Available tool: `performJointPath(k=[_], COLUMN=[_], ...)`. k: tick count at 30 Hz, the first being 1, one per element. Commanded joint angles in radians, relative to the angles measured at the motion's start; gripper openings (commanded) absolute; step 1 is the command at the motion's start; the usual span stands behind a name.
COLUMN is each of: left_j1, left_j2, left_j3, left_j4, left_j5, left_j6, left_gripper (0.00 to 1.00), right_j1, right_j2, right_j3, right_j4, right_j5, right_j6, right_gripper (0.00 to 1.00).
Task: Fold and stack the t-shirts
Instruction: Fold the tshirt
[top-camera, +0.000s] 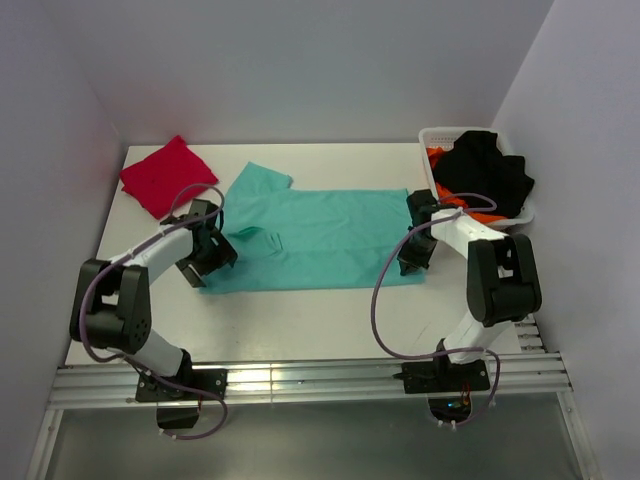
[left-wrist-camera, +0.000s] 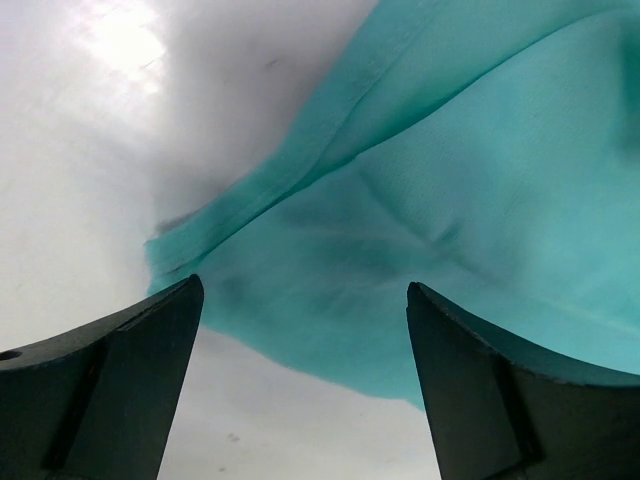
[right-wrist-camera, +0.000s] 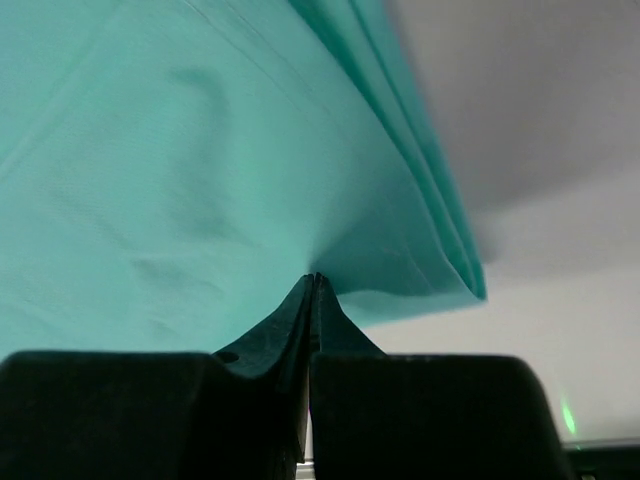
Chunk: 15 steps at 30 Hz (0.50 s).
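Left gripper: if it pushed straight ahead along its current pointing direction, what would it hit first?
The left gripper, jaws open, would first meet the teal t-shirt: its edge lies straight ahead between the fingers, on the table. The gap to the cloth is unclear from the wrist view.

I see a white tabletop (top-camera: 300, 315) boxed by plain pale walls (top-camera: 320, 60), metal rails (top-camera: 300, 385) along its near edge.
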<state>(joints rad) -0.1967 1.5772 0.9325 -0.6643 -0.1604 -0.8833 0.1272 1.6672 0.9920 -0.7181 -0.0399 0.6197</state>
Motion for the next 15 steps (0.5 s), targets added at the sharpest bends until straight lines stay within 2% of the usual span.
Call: performJointPath(k=[1,9,12,15], left_j1=[-0.004,-0.004,-0.006,-0.006], left_j2=[-0.106,-0.235,-0.265,-0.318], left_j3=[-0.044,-0.110,-0.087,0.006], left_j4=[-0.058,-0.103,-0.124,-0.139], left_j5=[-0.050,-0.065,-0.053,-0.041], left_j6=[-0.025,-0.032,-0.045,-0.030], left_gripper=[0.89,0.89,0.89,0.91], right_j1=[-0.012,-0.014,-0.014,-0.014], right_j2=[-0.076,-0.214,-0.256,-0.323], right_j3=[-0.018,-0.104,-0.098,-0.040], right_j4=[-0.052,-0.115,-0.144,-0.181], right_j5=[0.072,0.117,0.117,0.107], right_j6=[0.014,0.035,0.029,0.011], right_gripper=[0.00,0.00,0.00,0.00])
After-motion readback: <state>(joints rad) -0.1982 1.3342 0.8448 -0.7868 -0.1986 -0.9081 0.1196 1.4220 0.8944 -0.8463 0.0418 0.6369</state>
